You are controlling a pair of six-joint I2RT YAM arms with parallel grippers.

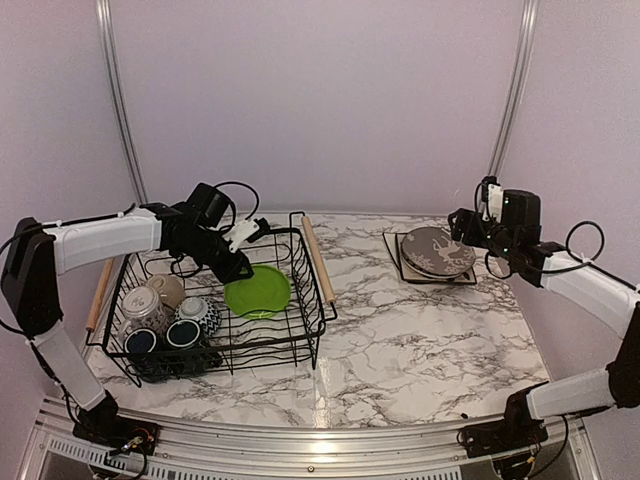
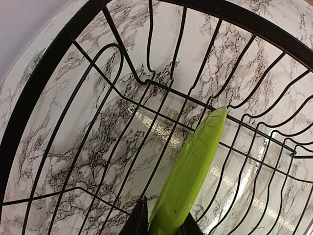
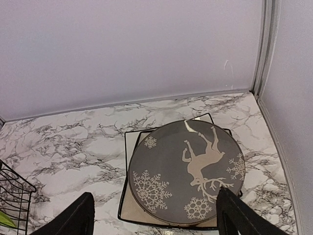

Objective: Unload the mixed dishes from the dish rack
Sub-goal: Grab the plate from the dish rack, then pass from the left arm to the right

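Note:
The black wire dish rack [image 1: 310, 330] stands at the left of the marble table. My left gripper [image 1: 240, 268] is inside it, shut on the rim of the lime-green plate [image 1: 258, 292], which shows edge-on between the fingers in the left wrist view [image 2: 188, 178]. Several mugs [image 1: 165, 310] and a dark bowl [image 1: 170, 362] sit in the rack's left half. The grey deer plate [image 1: 437, 250] lies on the square cream plate [image 1: 395, 262] at the back right. My right gripper [image 1: 470, 232] is open and empty, above the deer plate [image 3: 186, 171].
The rack's wooden rod handles [image 1: 318, 260] lie along its short sides. The back wall and two metal corner posts [image 1: 510, 90] close the far side. The rack's wire floor [image 2: 98, 147] shows marble beneath it.

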